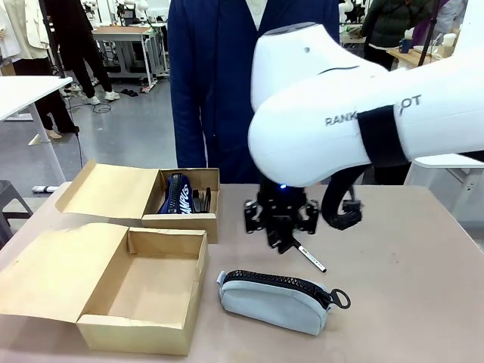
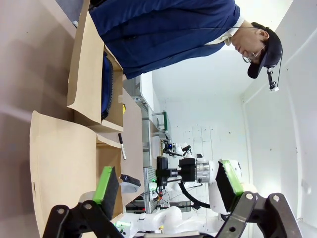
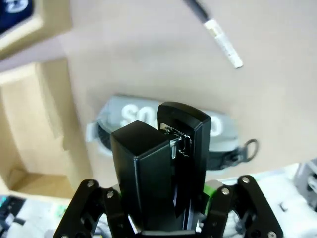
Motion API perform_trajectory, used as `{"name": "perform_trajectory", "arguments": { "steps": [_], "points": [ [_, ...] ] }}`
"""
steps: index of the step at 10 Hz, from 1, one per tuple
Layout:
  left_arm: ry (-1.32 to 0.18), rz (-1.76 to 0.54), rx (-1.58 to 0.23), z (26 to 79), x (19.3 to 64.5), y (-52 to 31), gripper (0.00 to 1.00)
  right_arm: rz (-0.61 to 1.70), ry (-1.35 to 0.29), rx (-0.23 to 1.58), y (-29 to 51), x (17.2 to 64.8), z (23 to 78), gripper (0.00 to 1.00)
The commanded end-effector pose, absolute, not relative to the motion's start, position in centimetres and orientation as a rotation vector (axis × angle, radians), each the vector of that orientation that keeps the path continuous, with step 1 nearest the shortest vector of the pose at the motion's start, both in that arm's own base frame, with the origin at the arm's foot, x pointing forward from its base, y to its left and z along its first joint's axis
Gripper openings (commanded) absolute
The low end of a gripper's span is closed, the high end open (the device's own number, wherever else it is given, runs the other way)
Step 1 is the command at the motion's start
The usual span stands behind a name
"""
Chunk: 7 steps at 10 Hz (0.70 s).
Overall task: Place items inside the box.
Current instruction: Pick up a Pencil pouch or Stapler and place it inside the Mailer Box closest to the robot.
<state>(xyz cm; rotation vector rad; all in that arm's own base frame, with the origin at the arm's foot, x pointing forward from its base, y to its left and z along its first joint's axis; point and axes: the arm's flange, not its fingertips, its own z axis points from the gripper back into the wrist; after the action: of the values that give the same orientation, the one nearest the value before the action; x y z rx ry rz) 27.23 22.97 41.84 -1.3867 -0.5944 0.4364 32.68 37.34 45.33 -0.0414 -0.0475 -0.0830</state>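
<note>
My right gripper [image 1: 281, 227] hangs over the middle of the table, shut on a black stapler [image 3: 158, 173] that stands up between its fingers. Just below it on the table lies a black marker [image 1: 310, 259] with a white end. The pale grey-blue case [image 1: 276, 299] with a black zip lies nearer the front edge, directly under the stapler in the right wrist view. A navy pouch [image 1: 178, 195] with white lettering sits in the far cardboard box [image 1: 189, 221]. The near box [image 1: 140, 325] stands open with nothing in it. My left gripper [image 2: 168, 183] is open, its green pads [image 2: 105, 184] wide apart.
A person in a dark blue coat [image 1: 215, 91] stands at the far side of the table behind the boxes. Both boxes have their lids folded out to the left. Bare tabletop [image 1: 408, 265] lies to the right of the case and marker.
</note>
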Motion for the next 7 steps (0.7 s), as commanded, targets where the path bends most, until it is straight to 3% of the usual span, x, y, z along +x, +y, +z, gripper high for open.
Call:
{"name": "perform_trajectory", "arguments": {
  "steps": [1, 4, 7],
  "points": [
    [-0.612, 0.413, -1.392, 42.0, 27.1, 22.9, 1.00, 0.001, -0.058, -0.028, 43.9, 32.2, 45.3, 0.03],
    [-0.612, 0.413, -1.392, 42.0, 27.1, 22.9, 1.00, 0.114, 0.004, -0.064, 54.3, 32.5, 41.3, 0.03],
    [-0.612, 0.413, -1.392, 42.0, 27.1, 22.9, 1.00, 0.160, -0.036, -0.109, 59.4, 33.0, 36.8, 0.03]
  ]
}}
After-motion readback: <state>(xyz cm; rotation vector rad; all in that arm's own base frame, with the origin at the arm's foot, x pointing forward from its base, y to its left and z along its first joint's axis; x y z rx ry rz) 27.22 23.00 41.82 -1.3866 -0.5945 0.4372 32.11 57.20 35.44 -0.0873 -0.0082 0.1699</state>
